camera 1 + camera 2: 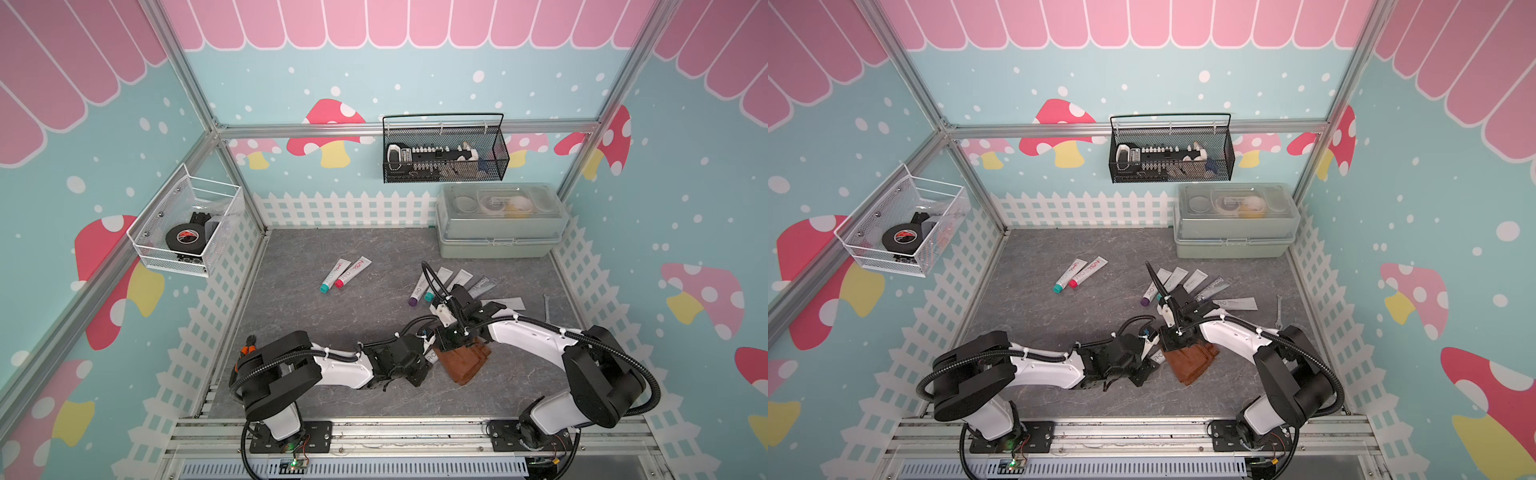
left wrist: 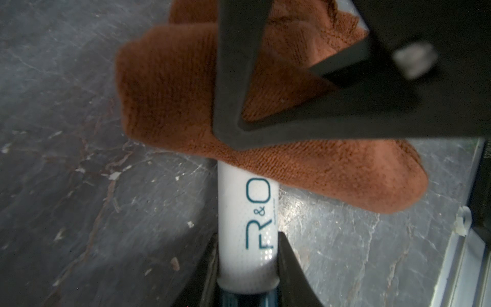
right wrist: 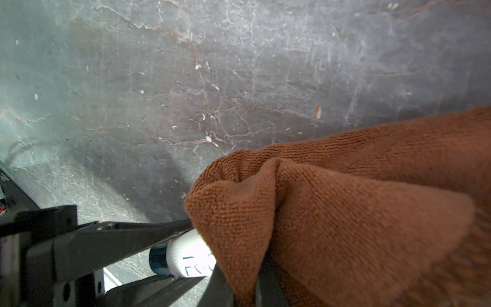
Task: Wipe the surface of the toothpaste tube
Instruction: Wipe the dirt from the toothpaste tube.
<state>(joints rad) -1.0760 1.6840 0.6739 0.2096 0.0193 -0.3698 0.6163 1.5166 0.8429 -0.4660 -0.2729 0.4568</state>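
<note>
Grey marbled tabletop (image 1: 291,299) floors the mushroom-papered enclosure. Just toward 5 o'clock of its centre, the left gripper (image 2: 248,255) is clamped on the cap end of the white toothpaste tube (image 2: 247,202). Reaching in from 3 o'clock, the right gripper (image 3: 244,289) pinches a brown cloth (image 3: 345,226), which drapes over the tube's far end. Two spare tubes (image 1: 353,272) lie at 11 o'clock.
</note>
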